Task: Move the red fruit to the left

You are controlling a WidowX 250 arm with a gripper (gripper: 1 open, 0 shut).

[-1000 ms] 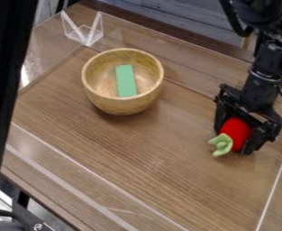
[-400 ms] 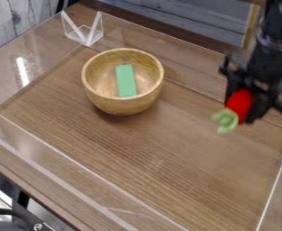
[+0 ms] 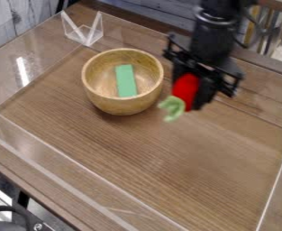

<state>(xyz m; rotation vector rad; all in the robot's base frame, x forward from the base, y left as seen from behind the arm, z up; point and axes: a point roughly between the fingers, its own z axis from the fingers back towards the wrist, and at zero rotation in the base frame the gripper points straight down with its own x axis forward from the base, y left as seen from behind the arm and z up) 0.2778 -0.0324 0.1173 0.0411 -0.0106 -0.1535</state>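
Observation:
The red fruit [image 3: 184, 90], a small toy strawberry with a light green leafy cap [image 3: 172, 110] hanging below it, is up off the table just right of the wooden bowl. My gripper [image 3: 189, 90] points straight down and is shut on the red fruit, its black fingers [image 3: 211, 88] on either side of it. The arm rises from there to the top edge of the view.
A wooden bowl [image 3: 102, 97] holding a flat green block [image 3: 127, 79] stands left of centre on the wooden table. A clear acrylic wall [image 3: 22, 68] runs along the left and front edges. A small clear folded stand [image 3: 83, 29] sits at the back left.
My gripper closed on the red fruit at the right side of the table, lifted it and carried it left, to just beside the bowl.

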